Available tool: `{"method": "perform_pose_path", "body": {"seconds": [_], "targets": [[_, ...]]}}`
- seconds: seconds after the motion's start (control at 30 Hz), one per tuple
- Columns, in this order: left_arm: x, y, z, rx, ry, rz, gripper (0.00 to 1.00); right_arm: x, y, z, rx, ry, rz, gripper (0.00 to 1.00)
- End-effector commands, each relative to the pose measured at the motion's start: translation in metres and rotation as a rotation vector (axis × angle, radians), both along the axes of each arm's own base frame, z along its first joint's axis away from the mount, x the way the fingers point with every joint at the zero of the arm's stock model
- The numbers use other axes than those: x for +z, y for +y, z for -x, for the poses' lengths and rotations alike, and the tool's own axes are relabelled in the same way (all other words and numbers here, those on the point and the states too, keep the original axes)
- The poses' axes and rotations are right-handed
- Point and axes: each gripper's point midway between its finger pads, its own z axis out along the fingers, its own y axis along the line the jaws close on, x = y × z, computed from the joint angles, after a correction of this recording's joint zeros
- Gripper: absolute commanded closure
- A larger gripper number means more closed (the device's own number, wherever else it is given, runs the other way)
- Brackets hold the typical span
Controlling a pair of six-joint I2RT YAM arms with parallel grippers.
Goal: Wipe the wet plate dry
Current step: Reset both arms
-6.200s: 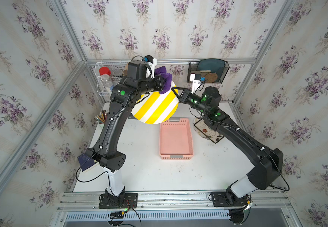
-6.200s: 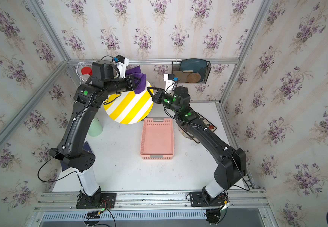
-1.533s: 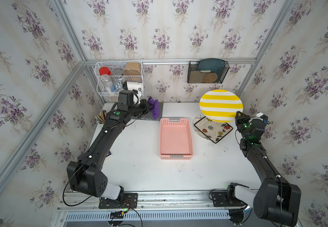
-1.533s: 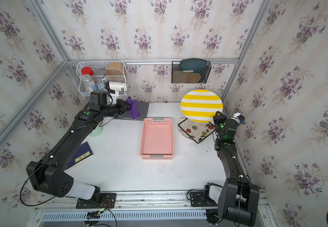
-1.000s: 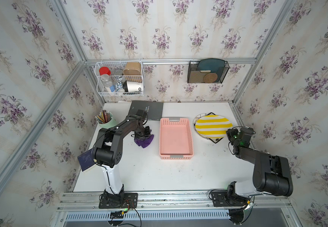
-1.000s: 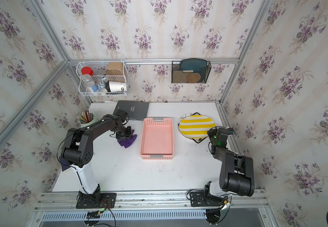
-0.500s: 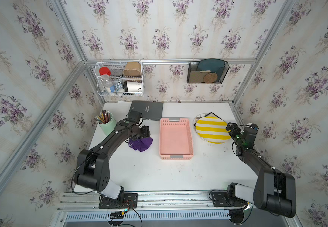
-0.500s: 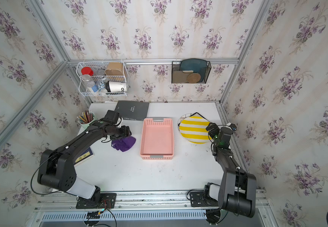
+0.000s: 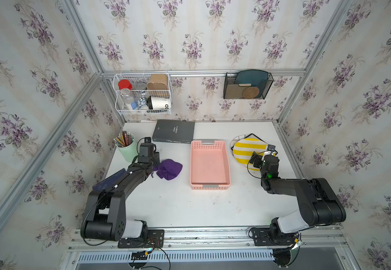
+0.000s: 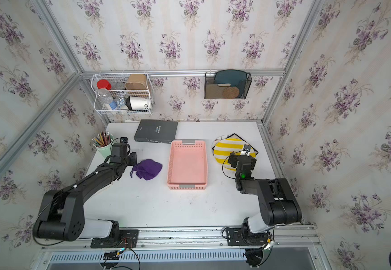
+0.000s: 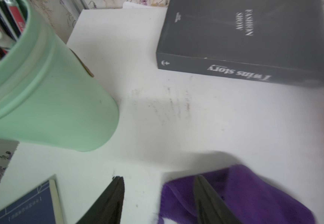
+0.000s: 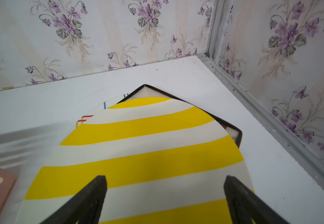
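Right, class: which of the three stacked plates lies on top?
The yellow-striped plate; the black-rimmed square plate and a white round plate show beneath it.

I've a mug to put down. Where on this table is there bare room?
Widest: the front strip of the table, between the pink basket and the front rail. Smaller: the back gap between book and striped plate. Crowded: left, with pencil cup, left gripper, purple cloth and notebook; right, right gripper over the plate.

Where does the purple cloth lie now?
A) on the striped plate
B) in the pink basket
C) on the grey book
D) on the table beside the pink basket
D: the purple cloth lies on the table, beside the pink basket, not in it.
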Motion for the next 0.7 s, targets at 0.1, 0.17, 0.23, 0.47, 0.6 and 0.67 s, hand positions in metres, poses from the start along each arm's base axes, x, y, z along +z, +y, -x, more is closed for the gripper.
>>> {"method": "perform_pose_path", "body": {"seconds": [0.1,0.17,0.23,0.47,0.6,0.67], "targets": [[-0.001,-0.017,-0.010,-0.128,-0.146,0.006,0.38,0.030,0.003,0.020,0.088,-0.213,0.018,0.00],[0.004,-0.022,-0.012,-0.158,-0.210,0.013,0.36,0.032,0.004,0.022,0.086,-0.244,0.034,0.00],[0.005,-0.015,-0.014,-0.122,-0.205,0.000,0.36,0.035,0.002,0.037,0.071,-0.273,0.033,0.00],[0.003,-0.003,-0.015,-0.111,-0.284,0.032,0.34,0.054,0.005,0.061,0.041,-0.390,0.079,0.00],[0.006,-0.002,-0.015,-0.109,-0.320,0.037,0.12,0.056,0.008,0.061,0.042,-0.402,0.105,0.00],[0.006,-0.007,-0.004,-0.154,-0.389,0.045,0.00,0.054,0.008,0.059,0.039,-0.389,0.102,0.00]]}}
